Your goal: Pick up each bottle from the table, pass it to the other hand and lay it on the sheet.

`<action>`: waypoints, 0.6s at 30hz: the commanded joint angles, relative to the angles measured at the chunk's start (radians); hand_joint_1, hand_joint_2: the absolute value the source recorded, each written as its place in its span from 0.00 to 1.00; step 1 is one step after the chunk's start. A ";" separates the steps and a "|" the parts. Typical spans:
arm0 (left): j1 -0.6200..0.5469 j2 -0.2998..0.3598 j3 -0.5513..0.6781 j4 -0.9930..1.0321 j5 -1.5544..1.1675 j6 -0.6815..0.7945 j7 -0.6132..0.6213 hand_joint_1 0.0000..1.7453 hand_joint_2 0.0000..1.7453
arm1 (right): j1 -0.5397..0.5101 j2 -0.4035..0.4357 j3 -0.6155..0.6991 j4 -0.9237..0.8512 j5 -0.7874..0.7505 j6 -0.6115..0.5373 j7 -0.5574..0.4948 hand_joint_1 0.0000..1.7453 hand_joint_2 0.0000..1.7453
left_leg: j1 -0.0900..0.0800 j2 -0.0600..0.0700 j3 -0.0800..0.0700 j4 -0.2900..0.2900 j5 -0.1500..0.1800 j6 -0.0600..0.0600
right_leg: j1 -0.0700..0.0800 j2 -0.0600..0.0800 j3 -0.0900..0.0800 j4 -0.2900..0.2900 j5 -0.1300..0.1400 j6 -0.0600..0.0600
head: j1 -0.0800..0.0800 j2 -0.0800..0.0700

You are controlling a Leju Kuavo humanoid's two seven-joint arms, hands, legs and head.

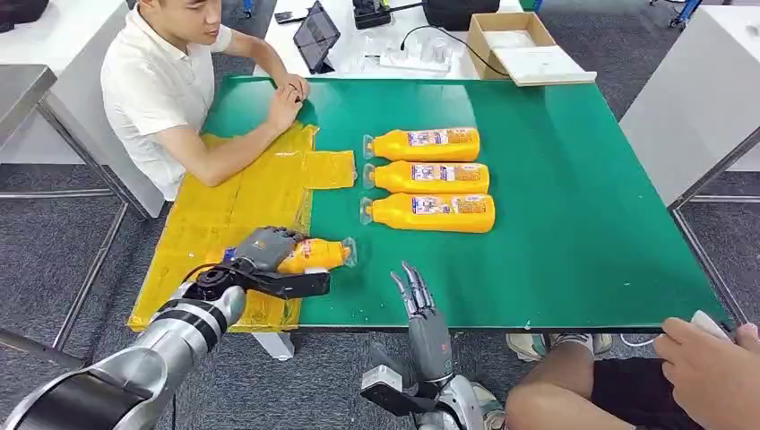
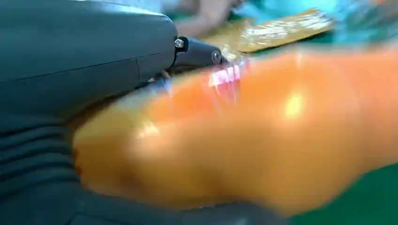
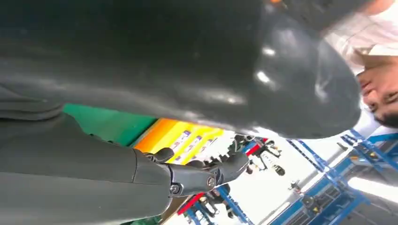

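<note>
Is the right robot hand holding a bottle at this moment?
No, the right robot hand is open and empty; the left robot hand holds the bottle.

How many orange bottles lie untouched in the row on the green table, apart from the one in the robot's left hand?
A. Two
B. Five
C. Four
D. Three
D: three bottles lie side by side on the green table, while the left hand holds a fourth bottle at the yellow sheet's edge.

Head view high, looking down; wrist views close behind hands
</note>
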 commanded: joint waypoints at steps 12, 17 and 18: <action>0.095 0.058 0.004 -0.097 0.331 -0.071 -0.228 0.00 0.00 | -0.072 -0.012 -0.025 0.171 -0.052 -0.054 -0.059 0.00 0.00 | 0.001 0.002 0.006 -0.003 0.000 -0.001 | 0.001 0.001 0.006 -0.002 0.000 -0.002 | 0.000 0.000; 0.187 0.029 0.117 -0.302 0.516 0.091 -0.273 0.00 1.00 | -0.071 -0.009 -0.017 0.174 -0.052 -0.050 -0.057 0.00 0.00 | 0.000 0.000 0.003 -0.001 0.001 0.000 | 0.000 -0.001 0.003 -0.001 0.000 -0.001 | 0.000 0.000; 0.207 0.012 0.144 -0.356 0.548 0.180 -0.291 0.00 1.00 | -0.070 -0.008 -0.011 0.169 -0.045 -0.048 -0.050 0.00 0.00 | 0.001 0.001 0.003 -0.001 0.000 -0.001 | 0.001 0.000 0.004 -0.001 0.000 -0.002 | 0.000 0.000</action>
